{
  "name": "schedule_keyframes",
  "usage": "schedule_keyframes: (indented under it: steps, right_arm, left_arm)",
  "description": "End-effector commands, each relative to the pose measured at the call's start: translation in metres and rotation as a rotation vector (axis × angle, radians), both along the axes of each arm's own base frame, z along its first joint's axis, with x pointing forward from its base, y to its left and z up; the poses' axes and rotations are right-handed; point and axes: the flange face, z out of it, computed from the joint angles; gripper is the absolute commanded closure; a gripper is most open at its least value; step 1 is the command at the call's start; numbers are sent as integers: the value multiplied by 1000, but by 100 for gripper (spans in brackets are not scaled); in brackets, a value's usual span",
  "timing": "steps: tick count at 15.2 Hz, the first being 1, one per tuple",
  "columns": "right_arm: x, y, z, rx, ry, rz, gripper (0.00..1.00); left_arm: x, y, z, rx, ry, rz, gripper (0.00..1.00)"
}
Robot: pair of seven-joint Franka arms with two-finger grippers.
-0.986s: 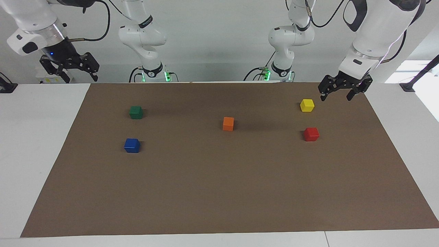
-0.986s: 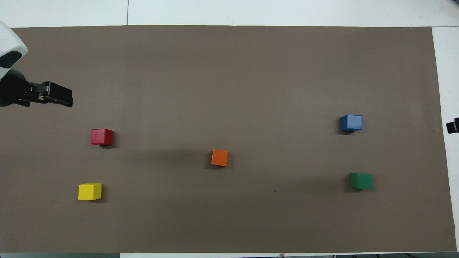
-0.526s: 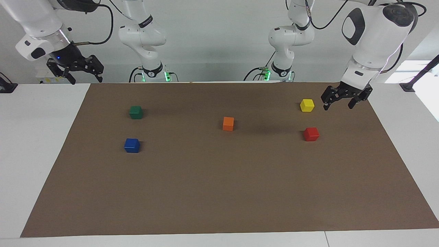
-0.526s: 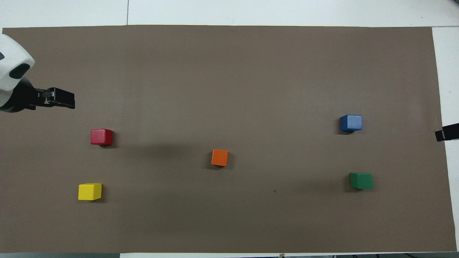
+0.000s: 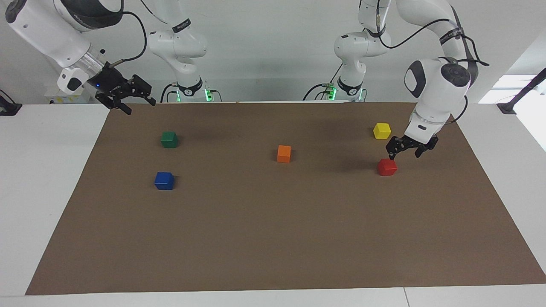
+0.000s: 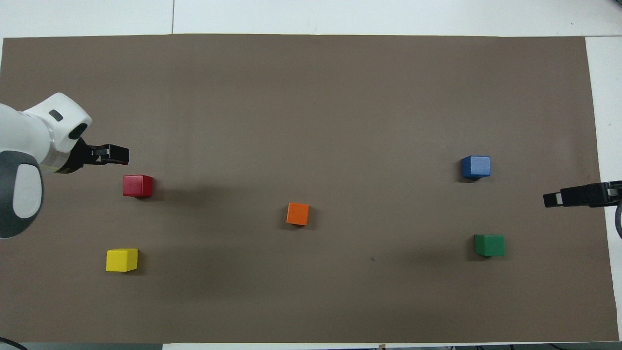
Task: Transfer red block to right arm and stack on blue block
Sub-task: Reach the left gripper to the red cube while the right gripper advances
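Plain white lab setup, nothing fancy.
A white table (image 5: 47, 179) carries a big brown mat (image 5: 273, 238) over most of its top, a pale wall (image 5: 273, 51) rises past it, and bright light (image 5: 516, 87) spills in at one corner.

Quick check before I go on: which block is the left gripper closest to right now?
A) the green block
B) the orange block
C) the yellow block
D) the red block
D: the left gripper, fingers open, hangs just above the red block without touching it, while the yellow block sits nearer to the robots.
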Motion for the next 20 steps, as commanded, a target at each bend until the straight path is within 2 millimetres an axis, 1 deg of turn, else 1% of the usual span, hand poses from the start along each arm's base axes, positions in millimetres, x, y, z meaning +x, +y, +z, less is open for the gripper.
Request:
schedule_keyframes:
  steps: [1,2,3,4,5,6,7,8,9,11,12,13,14,15,16,17,18,19,20]
  right_arm:
    - [-13,-13,-31,172,-62,-7,0]
    - [-15,-14,-42,248,-82,-10,0]
    - [-17,-13,-52,326,-97,-14,0]
    - [-19,-13,-62,414,-116,-20,0]
    - [-19,-14,-78,506,-118,-26,0]
    - [-17,-13,-88,597,-128,-12,0]
    - [-15,-9,-92,653,-132,-3,0]
    - [-14,-4,-92,714,-136,-8,0]
    - [-13,2,-98,773,-124,-17,0]
    - [-11,16,-124,904,-135,-5,0]
    - [-10,19,-133,941,-146,8,0]
    - [-9,30,-135,970,-128,28,0]
    - [-9,43,-140,1038,-106,31,0]
    - [-10,54,-150,1125,-72,24,0]
    - [-8,68,-163,1208,-25,34,0]
    - [-6,81,-173,1293,16,42,0]
    - [-5,92,-176,1343,38,51,0]
    - [-5,105,-176,1368,57,61,0]
    - [-4,117,-177,1397,82,60,0]
  left_arm:
    - [-15,2,-38,-10,-18,32,0]
    - [-16,2,-48,-11,-9,33,0]
    - [-16,6,-53,-12,-9,39,0]
    - [-20,13,-61,-13,-6,48,0]
    - [-22,12,-65,-13,-12,46,0]
    - [-25,13,-70,-14,-16,47,0]
    - [-25,13,-73,-15,-25,45,0]
    - [-26,14,-75,-15,-28,45,0]
    - [-26,14,-80,-16,-21,45,0]
    - [-25,13,-87,-18,-13,42,0]
    - [-25,13,-92,-19,-9,42,0]
    - [-27,13,-97,-19,-2,40,0]
    - [-28,12,-104,-21,-1,41,0]
    - [-28,12,-104,-21,-1,41,0]
    - [-29,12,-105,-21,4,43,22]
    - [-29,13,-106,-21,7,45,47]
    - [-29,13,-106,-21,11,49,79]
    - [-30,9,-105,-20,28,47,100]
    - [-29,5,-103,-18,52,41,100]
